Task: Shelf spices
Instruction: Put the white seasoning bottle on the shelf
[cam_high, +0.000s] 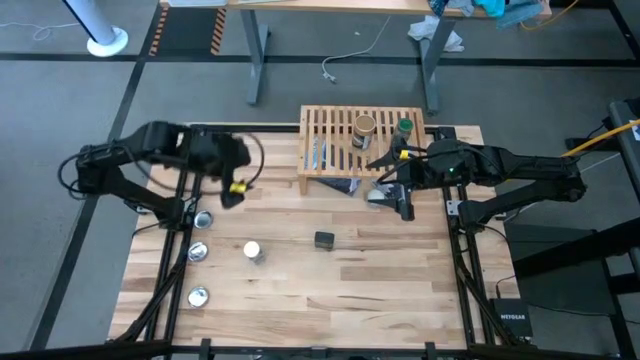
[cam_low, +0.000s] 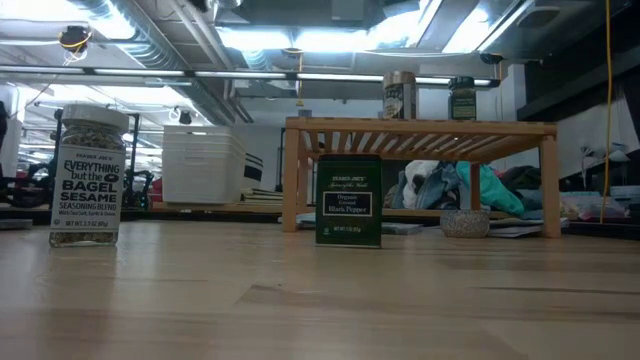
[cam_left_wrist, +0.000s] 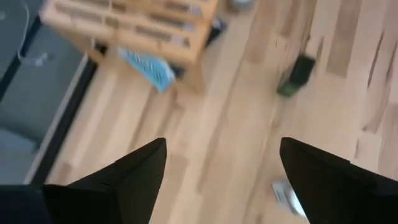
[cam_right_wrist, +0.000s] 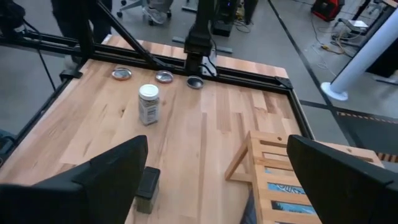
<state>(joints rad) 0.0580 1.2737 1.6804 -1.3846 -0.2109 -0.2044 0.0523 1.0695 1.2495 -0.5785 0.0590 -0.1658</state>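
1. Looking straight down, the high view alone shows both arms: the left gripper (cam_high: 238, 186) at 9 o'clock, the right gripper (cam_high: 405, 203) at 2 o'clock, both spread and empty.
2. On the shelf (cam_high: 330, 128) at 12 o'clock stand the tan-brown jar (cam_high: 364, 127) and green-lidded jar (cam_high: 403, 130).
3. The low view reads labels: white-capped jar (cam_low: 89, 177), dark tin (cam_low: 348, 200).
4. Under the shelf, items stay unclear.
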